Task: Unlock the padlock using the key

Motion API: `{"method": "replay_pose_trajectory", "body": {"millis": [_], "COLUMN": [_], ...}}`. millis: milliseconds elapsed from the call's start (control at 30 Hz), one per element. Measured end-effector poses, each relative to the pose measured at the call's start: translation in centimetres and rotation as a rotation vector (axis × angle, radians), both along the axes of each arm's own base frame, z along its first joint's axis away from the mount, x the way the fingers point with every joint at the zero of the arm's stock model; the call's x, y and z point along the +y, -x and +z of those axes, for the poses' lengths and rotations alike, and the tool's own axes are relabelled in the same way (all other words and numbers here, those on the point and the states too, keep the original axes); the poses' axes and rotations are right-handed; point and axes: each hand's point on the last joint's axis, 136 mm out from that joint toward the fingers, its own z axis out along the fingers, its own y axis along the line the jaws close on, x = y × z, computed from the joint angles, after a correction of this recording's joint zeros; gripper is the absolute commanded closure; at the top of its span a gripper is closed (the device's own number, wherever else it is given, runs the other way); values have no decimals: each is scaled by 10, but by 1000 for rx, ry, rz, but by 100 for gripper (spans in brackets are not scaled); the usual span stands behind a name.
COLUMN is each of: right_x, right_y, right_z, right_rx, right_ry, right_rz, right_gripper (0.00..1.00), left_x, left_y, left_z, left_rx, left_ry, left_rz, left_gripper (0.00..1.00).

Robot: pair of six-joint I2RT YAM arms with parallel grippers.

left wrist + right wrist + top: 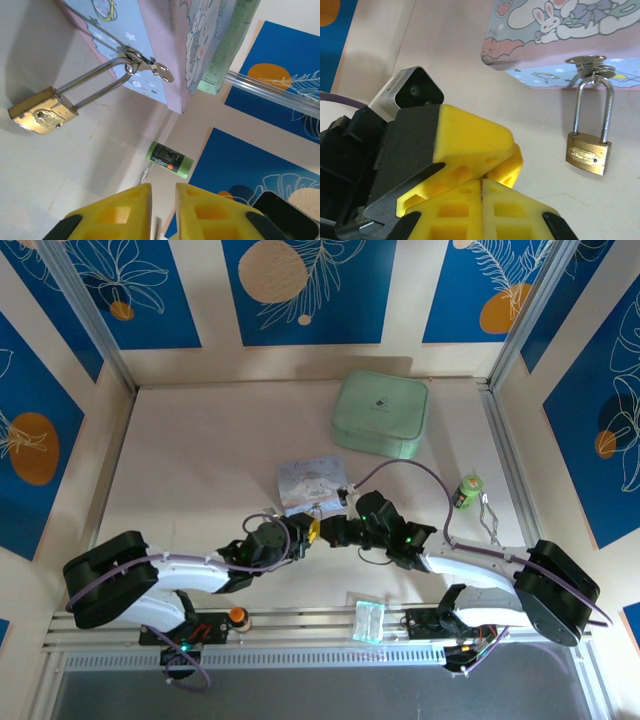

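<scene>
The tiny brass-gold padlock (588, 152) hangs by its thin silver shackle from the metal hasp (590, 63) on the front of the blue cartoon-printed tin (312, 483). Its body lies low against the pale table (200, 470), keyhole end away from the tin, so a key can come at it from the open side. It is closed and not yet touched. Both arms meet just in front of it. The left gripper (163, 187) points its yellow fingers past the lock, toward the right gripper's fingertips, with only a narrow slot between them, and a thin silver sliver (157, 223) shows in that slot. It may be the key, though we cannot tell, nor whether the jaws pinch it. The right gripper (482, 182) has its fingers pressed together with nothing visible between them, and it sits tip to tip with the left one. We judge this a handover or a re-seating of the key before insertion. Farther out lie a green cylinder (467, 490) and a mint-green zipped case (380, 412), both well apart from the work.
</scene>
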Motion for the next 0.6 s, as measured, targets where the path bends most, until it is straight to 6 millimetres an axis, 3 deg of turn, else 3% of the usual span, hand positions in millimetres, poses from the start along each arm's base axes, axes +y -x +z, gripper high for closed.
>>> {"method": "replay_pose_trajectory", "body": {"millis": [100, 433, 467, 533, 600], "right_x": [-1, -2, -2, -2, -5], "right_y": [-2, -2, -2, -1, -3], "right_z": [1, 2, 3, 7, 11], "right_rx": [-1, 8, 8, 16, 30], "right_ry": [-8, -22, -28, -48, -82], "right_rz": [-2, 0, 1, 3, -6], "right_gripper": [98, 97, 92, 57, 36], "left_x": [0, 2, 2, 3, 4], "left_y": [1, 2, 2, 1, 0], "left_z": [-4, 1, 2, 7, 13], "left_rx": [2, -20, -25, -46, -87], "left_ry": [-23, -75, -81, -97, -123], "left_rz": [-13, -35, -37, -46, -56], "left_gripper": [96, 100, 100, 100, 100]}}
